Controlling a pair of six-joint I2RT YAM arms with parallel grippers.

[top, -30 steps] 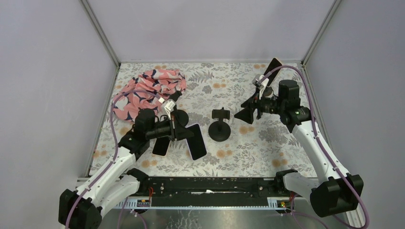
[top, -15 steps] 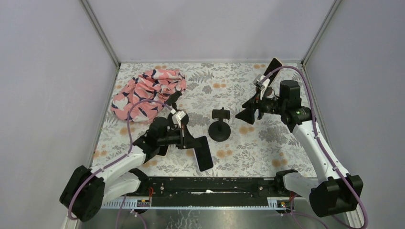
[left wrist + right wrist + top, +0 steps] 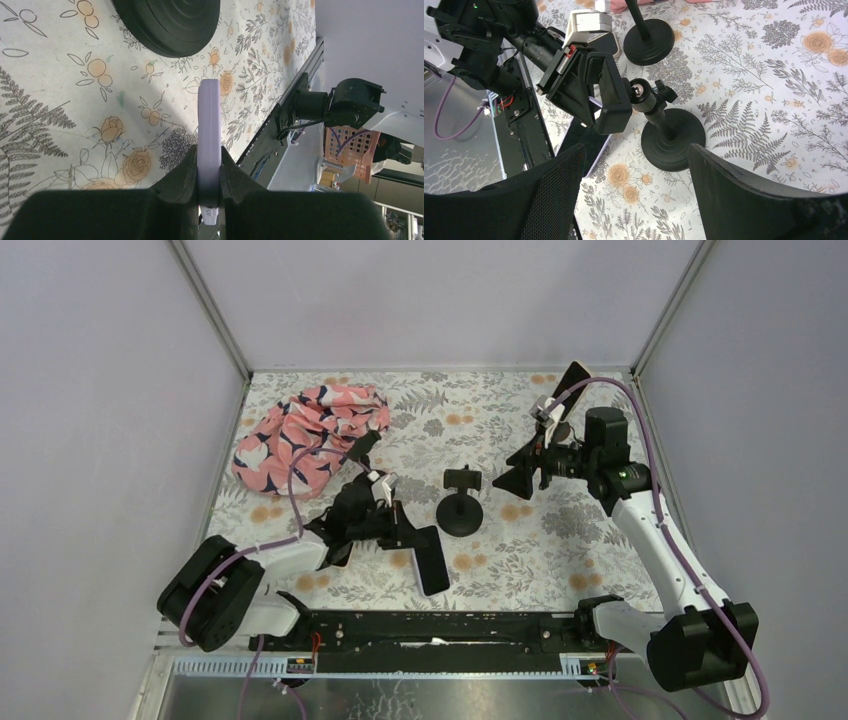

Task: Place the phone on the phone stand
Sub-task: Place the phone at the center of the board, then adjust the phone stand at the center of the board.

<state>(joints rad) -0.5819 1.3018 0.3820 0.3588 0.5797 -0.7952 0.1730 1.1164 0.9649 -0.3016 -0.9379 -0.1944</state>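
Note:
The phone (image 3: 430, 560) is dark-faced with a lavender rim, and my left gripper (image 3: 400, 529) is shut on one end of it. It hangs tilted just above the table, down and left of the phone stand (image 3: 461, 506). In the left wrist view the phone (image 3: 209, 120) shows edge-on between the fingers (image 3: 184, 170), with the stand's round base (image 3: 167, 22) ahead. The stand is black, with a clamp head (image 3: 611, 95) on a ball joint and an empty cradle. My right gripper (image 3: 512, 474) hovers open to the stand's right, facing it; its wrist view shows the stand (image 3: 672, 139) and the phone (image 3: 584, 142).
A pink patterned cloth (image 3: 310, 428) lies at the back left. A second black stand (image 3: 649, 35) is behind the left arm. Another phone (image 3: 337, 552) lies flat under the left arm. Walls close the table on three sides, with the rail (image 3: 440, 625) along the near edge.
My left arm has swung right toward the stand with the phone, lowering it toward the table. The right arm has stayed still and open.

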